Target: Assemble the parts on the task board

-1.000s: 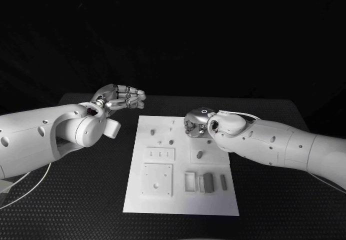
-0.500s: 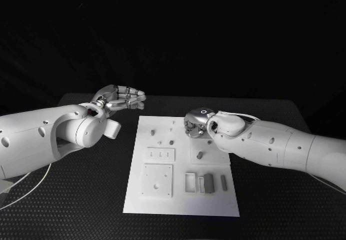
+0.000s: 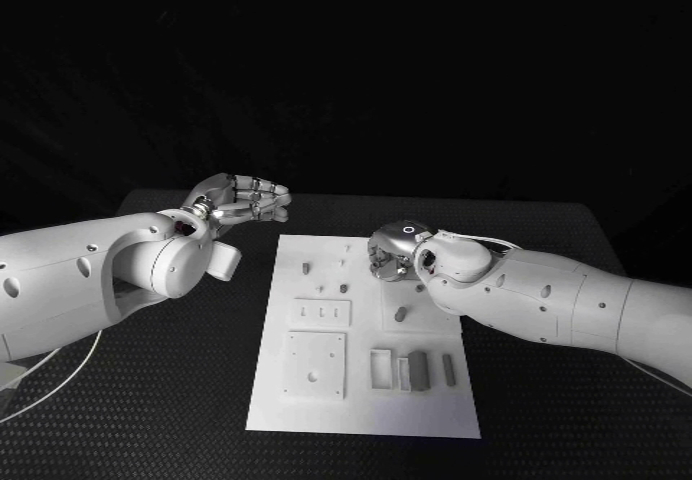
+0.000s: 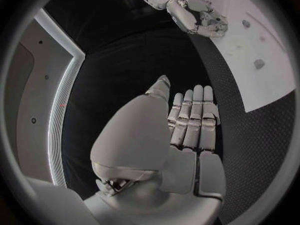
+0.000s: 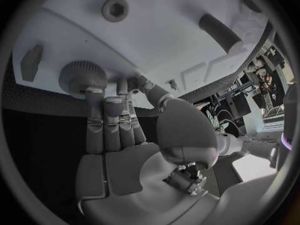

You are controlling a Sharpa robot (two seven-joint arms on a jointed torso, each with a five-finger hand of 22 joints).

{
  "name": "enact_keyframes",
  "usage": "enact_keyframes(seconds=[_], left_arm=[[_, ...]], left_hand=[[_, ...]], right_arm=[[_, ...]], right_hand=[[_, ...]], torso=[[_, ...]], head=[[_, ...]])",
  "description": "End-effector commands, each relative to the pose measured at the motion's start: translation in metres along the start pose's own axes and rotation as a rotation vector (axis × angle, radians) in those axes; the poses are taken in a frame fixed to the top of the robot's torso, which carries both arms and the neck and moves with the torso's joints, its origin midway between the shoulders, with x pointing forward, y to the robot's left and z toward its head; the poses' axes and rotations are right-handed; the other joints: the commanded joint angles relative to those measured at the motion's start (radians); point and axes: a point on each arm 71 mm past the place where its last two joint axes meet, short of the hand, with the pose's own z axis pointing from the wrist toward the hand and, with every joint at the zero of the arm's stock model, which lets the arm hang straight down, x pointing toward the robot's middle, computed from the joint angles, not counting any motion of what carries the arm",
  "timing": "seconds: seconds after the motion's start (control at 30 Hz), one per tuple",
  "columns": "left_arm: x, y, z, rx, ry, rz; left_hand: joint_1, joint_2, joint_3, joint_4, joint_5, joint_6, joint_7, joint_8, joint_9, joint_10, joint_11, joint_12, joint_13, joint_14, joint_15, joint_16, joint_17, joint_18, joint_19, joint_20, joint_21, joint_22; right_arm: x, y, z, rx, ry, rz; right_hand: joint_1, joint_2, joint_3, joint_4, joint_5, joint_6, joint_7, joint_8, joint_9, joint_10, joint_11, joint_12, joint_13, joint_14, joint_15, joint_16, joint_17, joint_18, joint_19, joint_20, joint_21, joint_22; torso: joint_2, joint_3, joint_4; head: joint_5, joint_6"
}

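Task board [image 3: 364,395]: white plate, flat in the middle of the black table [image 3: 173,400], long side running away from the robot. No readable writing, brand or label anywhere on it. Carries small grey parts: a dark upright block [image 3: 418,368] beside a pale open frame [image 3: 381,364] near the front right, a slim bar [image 3: 447,369] just right of those, a square plate with a hole [image 3: 315,364] at front left, a smaller slotted plate [image 3: 320,311] behind it, short pegs [image 3: 306,267] toward the far end.

Right hand [image 3: 392,250] low over the far right part of the board, partly hiding it; in the right wrist view, fingertips [image 5: 94,92] touching a round ribbed knob [image 5: 82,76] standing on the white surface, a hex socket [image 5: 115,8] and a dark angled peg [image 5: 220,31] nearby. Whether the knob is actually gripped: cannot tell.

Left hand [image 3: 241,198] raised off the board's far left corner, above bare table, holding nothing, fingers [image 4: 194,116] partly curled and side by side, thumb apart.
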Motion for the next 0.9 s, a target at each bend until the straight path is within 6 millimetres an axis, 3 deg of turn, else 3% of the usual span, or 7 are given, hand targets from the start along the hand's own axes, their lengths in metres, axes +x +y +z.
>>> enact_keyframes(seconds=[0.03,0.9], left_arm=[[0.000,-0.001,0.000,0.007,0.004,-0.001],[0.000,-0.001,0.000,-0.002,0.015,-0.008]], left_hand=[[-0.009,-0.001,0.002,-0.002,-0.005,-0.001,0.023,-0.006,-0.001,0.000,0.005,-0.006,-0.001,0.001,-0.005,-0.004,0.002,-0.006,-0.003,-0.002,-0.003,-0.002],[-0.010,-0.001,0.003,-0.001,-0.005,-0.002,0.024,-0.007,-0.002,-0.002,0.006,-0.009,-0.002,0.001,-0.005,-0.006,0.003,-0.007,-0.002,-0.002,-0.004,-0.002]], right_arm=[[-0.002,0.003,0.000,0.021,-0.027,-0.013],[-0.029,0.048,0.017,-0.034,-0.275,-0.129]], right_hand=[[-0.008,0.000,0.008,-0.002,0.004,0.011,0.000,0.001,0.003,0.009,-0.001,0.004,0.004,0.000,-0.006,0.006,-0.002,0.085,0.002,-0.005,0.005,0.021],[-0.008,-0.028,0.020,-0.006,0.004,0.031,-0.008,0.005,0.012,0.029,-0.008,0.005,0.012,0.002,-0.014,0.014,-0.005,0.085,0.008,-0.007,0.016,0.021]], torso=[[0.001,-0.0013,-0.0004],[0.004,-0.0015,0.0005]], head=[[0.000,0.005],[0.005,0.039]])
